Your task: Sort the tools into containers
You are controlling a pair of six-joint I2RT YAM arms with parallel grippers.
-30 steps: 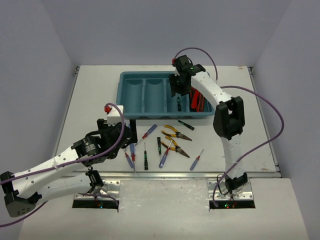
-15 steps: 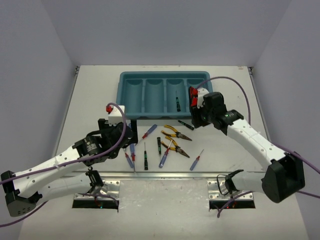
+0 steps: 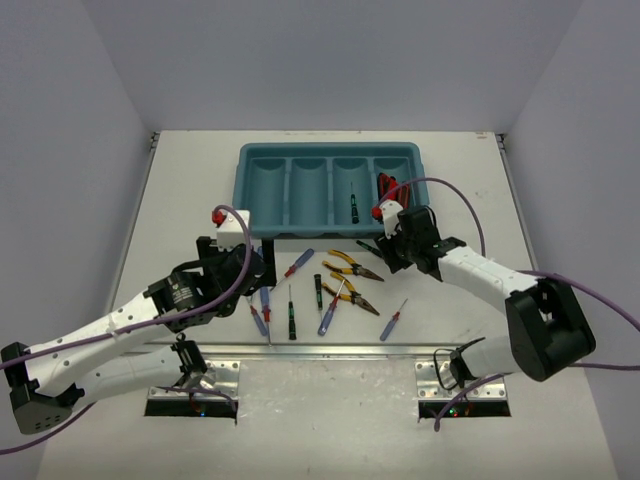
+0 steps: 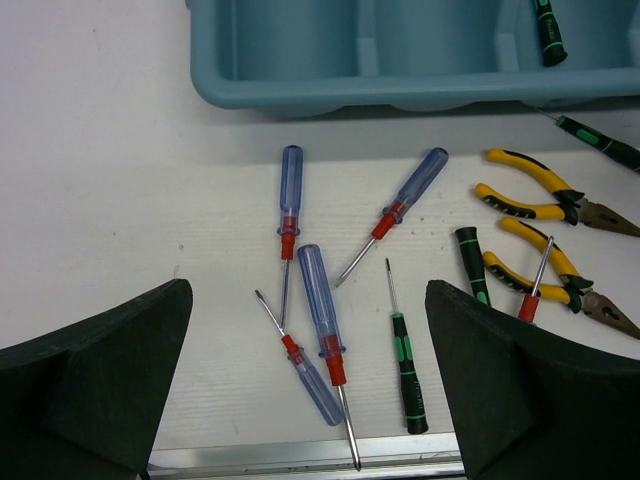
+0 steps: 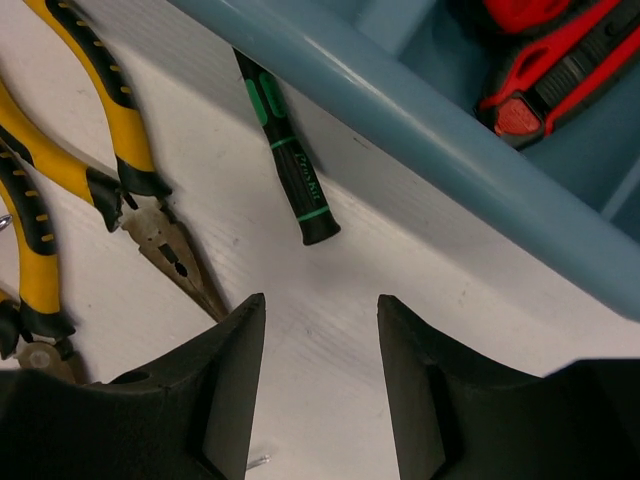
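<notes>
- Overhead, the teal tray (image 3: pixel 243 188) sits toward the far side of the table (image 3: pixel 180 180). One black-and-green screwdriver (image 3: pixel 354 207) lies in its third compartment from the left, and red utility knives (image 3: pixel 388 186) lie in the fourth.
- The left gripper (image 3: pixel 262 268) hangs over loose blue-handled screwdrivers (image 3: pixel 265 298). The right gripper (image 3: pixel 380 250) hovers by the tray's front wall, near the yellow pliers (image 3: pixel 352 266).
- Left wrist: its fingers (image 4: pixel 100 380) are spread wide and hold nothing.
- Right wrist: its fingers (image 5: pixel 190 400) stand partly apart, empty, near a second green-banded screwdriver (image 5: pixel 290 170) that lies against the tray's wall.
</notes>
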